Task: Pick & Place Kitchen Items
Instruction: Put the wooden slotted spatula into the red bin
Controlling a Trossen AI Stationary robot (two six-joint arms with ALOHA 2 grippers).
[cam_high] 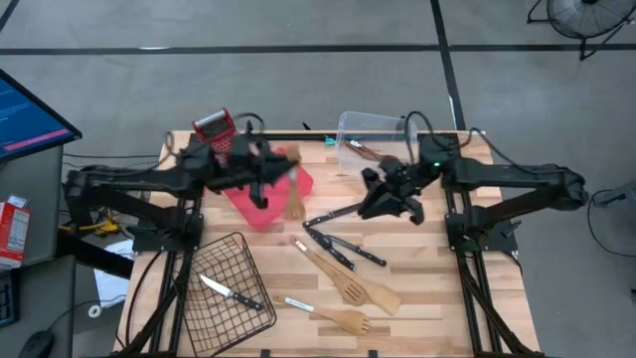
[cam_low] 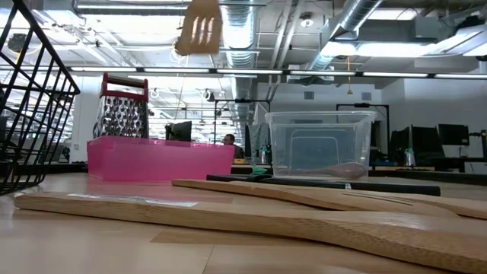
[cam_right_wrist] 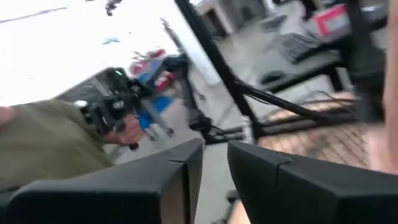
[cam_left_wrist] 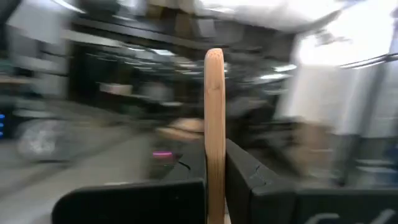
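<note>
My left gripper [cam_high: 270, 182] is shut on a light wooden slotted turner [cam_high: 295, 199] above the red tray [cam_high: 260, 211]. The turner's slotted blade [cam_low: 199, 27] hangs high over the table in the low view. My right gripper [cam_high: 376, 199] is right of the table's middle. A black-handled knife [cam_high: 333, 213] lies on the table below it, toward the left, handle end farthest out. In the right wrist view its fingers [cam_right_wrist: 171, 177] stand with a narrow gap. More knives [cam_high: 343, 249], a wooden turner [cam_high: 350, 285] and a wooden spoon [cam_high: 338, 318] lie flat on the table. My left gripper pinches the turner's handle [cam_left_wrist: 214, 143] between its two fingers. The fingers are about level, come from the table's left and lie across the handle. The turner is lifted clear and stands near upright, handle end [cam_left_wrist: 214, 59] up, blade below. My right gripper holds nothing, coming from the table's right. The gripper itself hides part of the knife from above.
A red-topped box grater [cam_high: 215, 129] stands behind the tray. A clear plastic bin [cam_high: 373, 134] sits at the far edge, and a black wire basket [cam_high: 227, 261] with a knife [cam_high: 225, 291] lies near left. A person's olive sleeve [cam_right_wrist: 43, 146] shows beyond the table.
</note>
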